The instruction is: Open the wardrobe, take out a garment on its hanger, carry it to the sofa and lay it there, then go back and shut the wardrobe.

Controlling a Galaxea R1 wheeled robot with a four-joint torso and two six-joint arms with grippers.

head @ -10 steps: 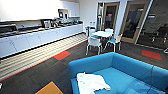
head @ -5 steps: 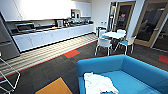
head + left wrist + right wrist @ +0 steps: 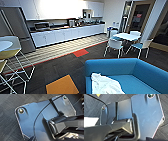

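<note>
A bright blue sofa [image 3: 130, 75] carries a crumpled white garment [image 3: 105, 85] on its seat near the left edge. The carpet [image 3: 57, 70] is dark grey, with one orange square [image 3: 61, 85] and one red square [image 3: 80, 52] set into it. Past a thin red line, the floor [image 3: 62, 48] is striped in pale beige and grey. Kitchen cabinets [image 3: 67, 34] are white under a dark countertop. A white table [image 3: 127, 36] stands among white chairs with teal seats [image 3: 137, 45]. A stool [image 3: 10, 53] at the left has a yellow seat on white wire legs.
</note>
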